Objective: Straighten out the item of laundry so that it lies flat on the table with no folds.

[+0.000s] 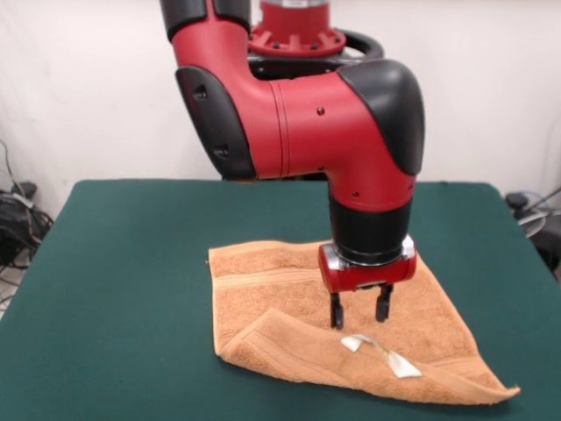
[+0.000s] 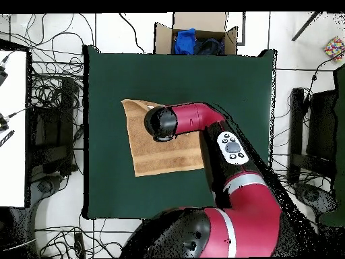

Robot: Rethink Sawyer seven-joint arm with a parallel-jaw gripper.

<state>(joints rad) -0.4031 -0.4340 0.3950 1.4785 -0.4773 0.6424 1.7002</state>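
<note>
The orange-tan towel [image 1: 289,303] lies on the dark green table [image 1: 123,263]. Its near edge is folded over onto itself, with a white care tag [image 1: 381,353] showing on the folded flap. A woven band runs along its far part. My gripper [image 1: 359,312] hangs just above the middle of the towel, behind the tag, with its two black fingers [image 1: 336,310] apart and nothing between them. In the overhead view the towel [image 2: 151,152] is partly covered by my arm [image 2: 195,121], and the gripper is hidden under the wrist.
A cardboard box [image 2: 195,37] with blue and dark cloth stands beyond the table's far edge in the overhead view. Cables lie on the floor at the left [image 2: 47,94]. Green table surface surrounds the towel on all sides.
</note>
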